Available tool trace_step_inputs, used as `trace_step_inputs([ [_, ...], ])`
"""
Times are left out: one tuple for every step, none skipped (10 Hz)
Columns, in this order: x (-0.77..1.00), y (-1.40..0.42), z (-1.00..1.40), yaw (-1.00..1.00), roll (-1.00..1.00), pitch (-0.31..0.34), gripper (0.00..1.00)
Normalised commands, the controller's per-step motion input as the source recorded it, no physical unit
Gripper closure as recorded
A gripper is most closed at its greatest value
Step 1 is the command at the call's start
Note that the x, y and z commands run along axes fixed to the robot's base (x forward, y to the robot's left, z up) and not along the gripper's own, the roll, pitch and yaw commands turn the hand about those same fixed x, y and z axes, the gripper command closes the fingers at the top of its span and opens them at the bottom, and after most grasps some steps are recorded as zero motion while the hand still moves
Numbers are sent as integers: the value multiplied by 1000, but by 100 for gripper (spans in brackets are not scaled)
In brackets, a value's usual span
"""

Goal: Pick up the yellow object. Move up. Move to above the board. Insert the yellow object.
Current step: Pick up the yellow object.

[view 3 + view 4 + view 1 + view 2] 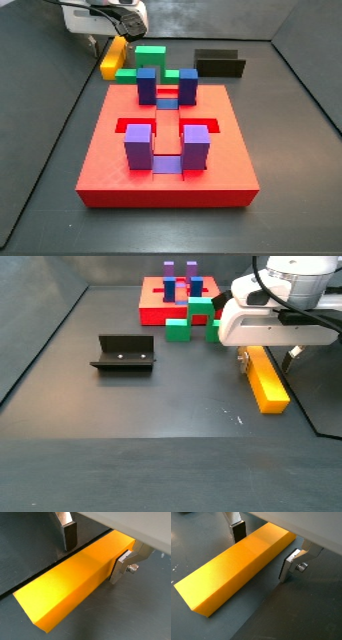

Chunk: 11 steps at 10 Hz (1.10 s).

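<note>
In a side view, a black fixture (123,354) is seen on the left of the dark floor, the red board (160,298) at the back with green blocks (189,318) before it. To the right, the yellow object (263,378) is laid flat on the floor. The gripper (269,353) is positioned over its far end, jaws spread, one finger (69,533) on each side.

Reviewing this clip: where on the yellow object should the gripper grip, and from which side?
Grip the yellow object across its narrow width, on the two long flat faces, coming from above. It lies flat on the floor, and the gripper already straddles one end with a finger on each side, apparently not yet closed.
</note>
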Motion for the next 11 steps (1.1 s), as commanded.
trace_step_inputs([
  [-66, 54, -197, 0, -171, -203, 0],
  [-11, 34, -106, 0, -123, -129, 0],
  [0, 94, -117, 0, -119, -91, 0],
  [0, 86, -149, -29, -113, -91, 0],
  [0, 54, -143, -11, -103, -83, 0],
  [3, 0, -103, 0, -79, -41, 0],
  [0, 0, 0, 0, 0, 0, 0],
  [0, 0, 0, 0, 0, 0, 100],
  [0, 0, 0, 0, 0, 0, 100],
  [0, 0, 0, 0, 0, 0, 100],
  [0, 0, 0, 0, 0, 0, 100],
])
